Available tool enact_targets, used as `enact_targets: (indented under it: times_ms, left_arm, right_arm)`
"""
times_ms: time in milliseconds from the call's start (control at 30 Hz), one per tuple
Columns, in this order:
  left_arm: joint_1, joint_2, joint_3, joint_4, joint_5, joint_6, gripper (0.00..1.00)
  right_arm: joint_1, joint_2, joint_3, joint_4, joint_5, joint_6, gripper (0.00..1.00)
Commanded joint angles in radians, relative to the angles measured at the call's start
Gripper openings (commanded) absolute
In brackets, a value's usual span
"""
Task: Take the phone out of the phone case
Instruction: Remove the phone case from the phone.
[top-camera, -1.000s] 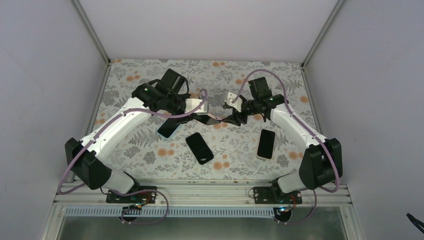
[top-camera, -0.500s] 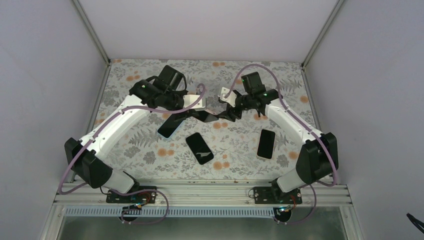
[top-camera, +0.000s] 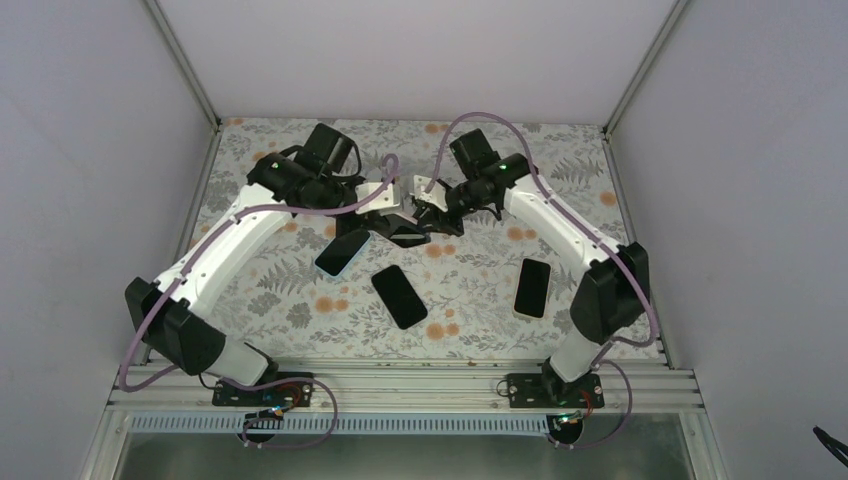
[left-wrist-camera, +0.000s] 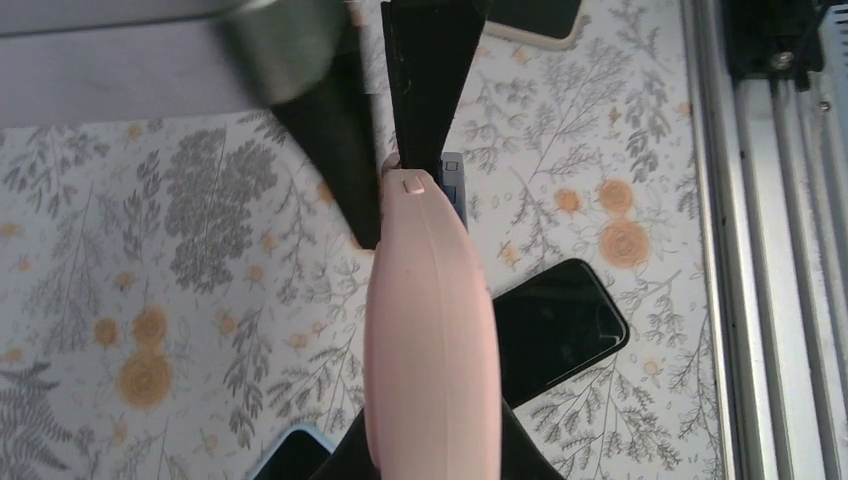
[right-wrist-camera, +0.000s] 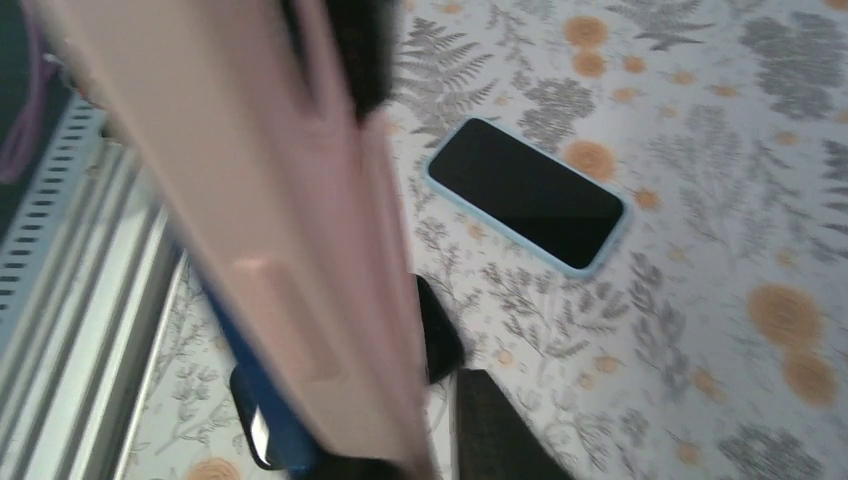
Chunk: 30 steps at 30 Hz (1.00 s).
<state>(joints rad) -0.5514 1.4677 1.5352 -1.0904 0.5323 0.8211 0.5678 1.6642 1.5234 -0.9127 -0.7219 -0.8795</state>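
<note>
One pink phone case (left-wrist-camera: 430, 330) hangs in the air over the far middle of the desk (top-camera: 470, 320), edge-on, with what looks like the phone (right-wrist-camera: 245, 410) showing as a blue rim along one side. The left tool (left-wrist-camera: 430, 465) is clamped on one end of the case. The right tool (top-camera: 428, 214) straddles the other end; whether it grips yet I cannot tell. Best to pinch only the case's lip, peel from a corner, and hold the left clamp firm. Three other phones (top-camera: 399, 296) lie on the desk below.

Lab booth: white walls (top-camera: 400, 50), aluminium rails (top-camera: 400, 385)
</note>
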Motion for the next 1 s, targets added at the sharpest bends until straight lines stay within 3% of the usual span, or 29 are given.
enact_targets:
  times_ms: [0,167,267,367,433,633,733,867,967]
  left_arm:
    - [0.013,0.07,0.055,0.401,0.036,-0.046,0.03]
    - [0.021,0.089,0.112,0.363,-0.052,-0.054,0.28]
    - [0.03,0.095,0.178,0.308,-0.122,-0.039,0.61]
    - [0.055,0.077,0.246,0.291,-0.13,-0.034,0.73]
    - [0.057,0.052,0.265,0.326,-0.165,-0.035,0.83]
    - [-0.03,-0.043,0.07,0.65,-0.342,-0.002,0.86]
    - [-0.128,0.02,0.037,0.742,-0.496,0.009,0.85]
    - [-0.232,0.071,-0.013,0.9,-0.578,0.065,0.87]
    - [-0.251,0.107,-0.029,1.016,-0.594,0.067,0.91]
  right_arm:
    - [0.122,0.077,0.064,-0.096,-0.458,-0.053,0.04]
    - [0.026,0.103,0.064,-0.172,-0.509,-0.095,0.03]
    - [-0.064,0.096,0.066,-0.178,-0.516,-0.077,0.03]
    - [-0.186,0.093,0.082,-0.161,-0.55,-0.009,0.03]
    - [-0.254,0.08,0.088,-0.082,-0.538,0.119,0.03]
    - [-0.326,0.016,0.109,0.355,-0.413,0.613,0.03]
    - [-0.326,0.018,0.156,0.532,-0.307,0.822,0.03]
    - [-0.327,0.107,0.289,0.522,-0.251,0.882,0.03]
    - [-0.328,0.131,0.295,0.526,-0.218,0.885,0.03]
